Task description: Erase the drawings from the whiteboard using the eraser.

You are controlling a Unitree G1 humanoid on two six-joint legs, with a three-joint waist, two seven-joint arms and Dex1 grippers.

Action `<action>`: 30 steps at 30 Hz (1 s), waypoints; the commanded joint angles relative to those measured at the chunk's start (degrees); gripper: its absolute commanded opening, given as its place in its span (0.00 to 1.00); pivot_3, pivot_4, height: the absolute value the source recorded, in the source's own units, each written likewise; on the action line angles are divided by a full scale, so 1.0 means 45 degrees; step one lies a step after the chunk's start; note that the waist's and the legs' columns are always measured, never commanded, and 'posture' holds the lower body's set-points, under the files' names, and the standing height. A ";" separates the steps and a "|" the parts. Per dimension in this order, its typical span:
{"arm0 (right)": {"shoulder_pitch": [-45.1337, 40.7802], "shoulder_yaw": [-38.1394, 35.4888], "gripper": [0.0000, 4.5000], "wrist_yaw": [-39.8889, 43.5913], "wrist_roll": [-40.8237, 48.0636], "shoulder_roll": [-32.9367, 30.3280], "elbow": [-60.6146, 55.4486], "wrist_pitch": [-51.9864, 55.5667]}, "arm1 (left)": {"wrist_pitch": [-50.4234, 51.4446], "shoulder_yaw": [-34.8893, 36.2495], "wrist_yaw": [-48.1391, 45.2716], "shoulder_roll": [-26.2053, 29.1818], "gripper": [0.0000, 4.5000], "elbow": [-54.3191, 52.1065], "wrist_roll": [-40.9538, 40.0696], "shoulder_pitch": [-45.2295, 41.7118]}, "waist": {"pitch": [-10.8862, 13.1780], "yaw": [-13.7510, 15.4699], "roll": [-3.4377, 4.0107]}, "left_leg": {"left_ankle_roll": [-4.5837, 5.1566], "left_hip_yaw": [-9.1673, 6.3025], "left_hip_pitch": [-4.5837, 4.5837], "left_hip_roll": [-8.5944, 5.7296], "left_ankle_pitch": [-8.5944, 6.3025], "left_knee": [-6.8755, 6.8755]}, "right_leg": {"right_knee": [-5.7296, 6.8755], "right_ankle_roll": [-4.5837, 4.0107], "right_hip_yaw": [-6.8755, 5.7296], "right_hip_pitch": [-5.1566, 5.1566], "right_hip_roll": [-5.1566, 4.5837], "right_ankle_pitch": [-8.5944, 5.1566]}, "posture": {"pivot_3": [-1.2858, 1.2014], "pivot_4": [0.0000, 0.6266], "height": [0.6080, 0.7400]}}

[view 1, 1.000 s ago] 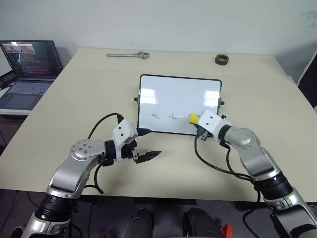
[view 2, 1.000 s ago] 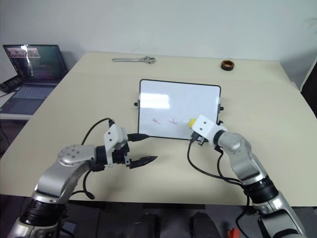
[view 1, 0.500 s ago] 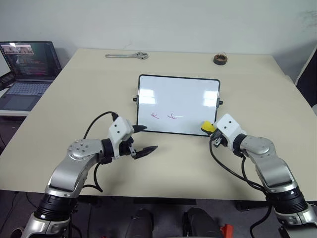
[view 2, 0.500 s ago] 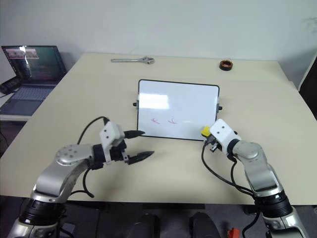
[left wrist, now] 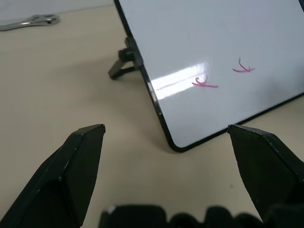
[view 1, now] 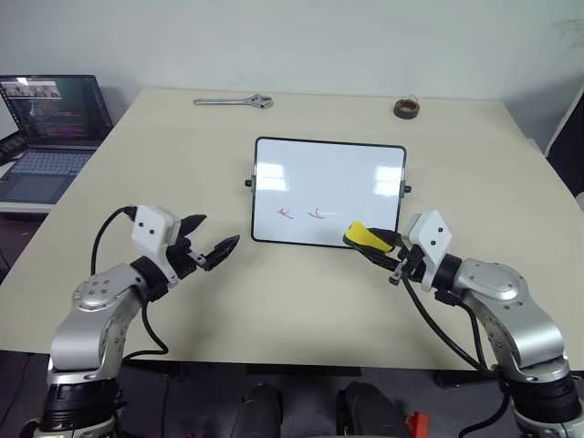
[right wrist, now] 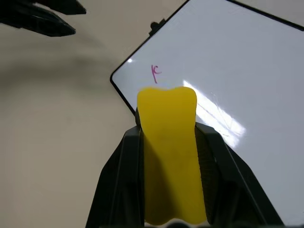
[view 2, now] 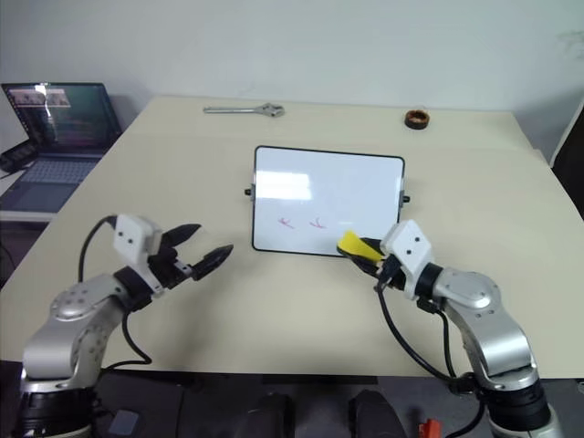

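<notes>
Right gripper [view 1: 372,245] clamps yellow sponge eraser [view 1: 364,235], held at near edge of black-framed glossy whiteboard [view 1: 328,190]. Left gripper [view 1: 210,239] fingers apart, empty, well left of board. Two pink-red marker drawings [view 1: 303,214] on board's lower half. Beyond: steel wrench [view 1: 234,101], dark ring-shaped roll [view 1: 407,108].

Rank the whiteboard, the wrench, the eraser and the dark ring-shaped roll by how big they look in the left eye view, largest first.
1. Whiteboard, by far the largest.
2. Wrench, long but thin.
3. Eraser, nearer the camera and partly hidden by the right gripper's fingers.
4. Roll.
</notes>
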 commanded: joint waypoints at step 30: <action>-0.5706 0.4725 0.24 -0.1465 -0.6119 0.1535 1.0809 -0.5827 | 0.0785 -0.0367 -0.0155 0.0530 1.00 -0.1574 -0.0380 0.0410 | -0.0002 -0.0027 0.0000 | -0.0004 0.0013 0.0022 -0.0005 0.0002 -0.0002 | 0.0006 -0.0004 0.0007 0.0008 -0.0002 0.0002 | 0.52 0.24 1.00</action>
